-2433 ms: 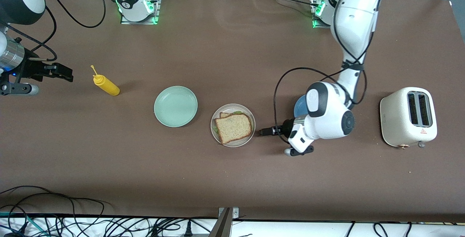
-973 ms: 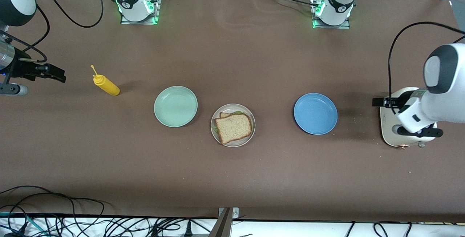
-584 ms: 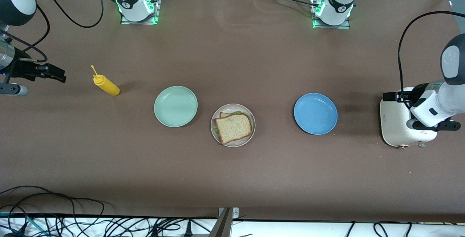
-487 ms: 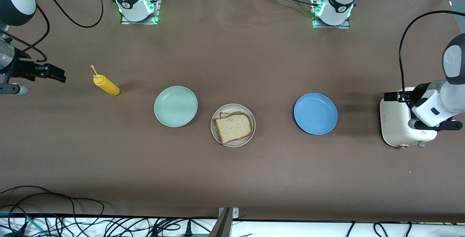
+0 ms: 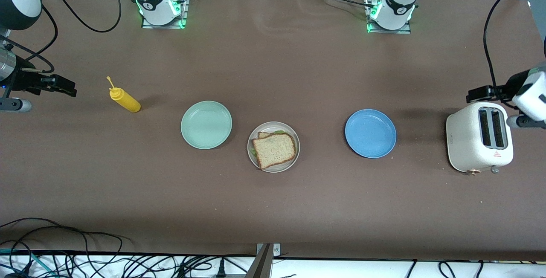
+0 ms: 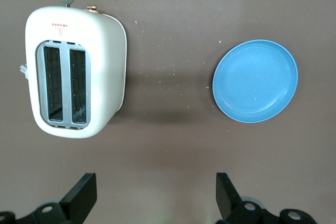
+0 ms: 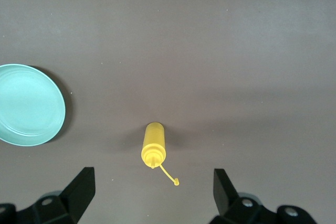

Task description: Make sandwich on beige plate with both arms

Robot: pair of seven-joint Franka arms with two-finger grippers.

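The sandwich (image 5: 274, 150) lies on the beige plate (image 5: 294, 158) mid-table: a tan bread slice on top, a second slice and green lettuce peeking out beneath. My left gripper (image 5: 477, 94) (image 6: 156, 198) hangs open and empty over the table next to the toaster, at the left arm's end. My right gripper (image 5: 68, 88) (image 7: 152, 190) hangs open and empty over the table next to the mustard bottle, at the right arm's end. Both are well away from the plate.
A mint-green plate (image 5: 206, 124) (image 7: 29, 104) sits beside the beige plate toward the right arm's end, a blue plate (image 5: 370, 133) (image 6: 255, 81) toward the left arm's end. A cream toaster (image 5: 478, 136) (image 6: 76, 93) and a yellow mustard bottle (image 5: 124, 99) (image 7: 153, 149) stand near the table's ends.
My left arm has swung away from the beige plate, past the blue plate and off the toaster, toward its end of the table. The right arm has barely moved.
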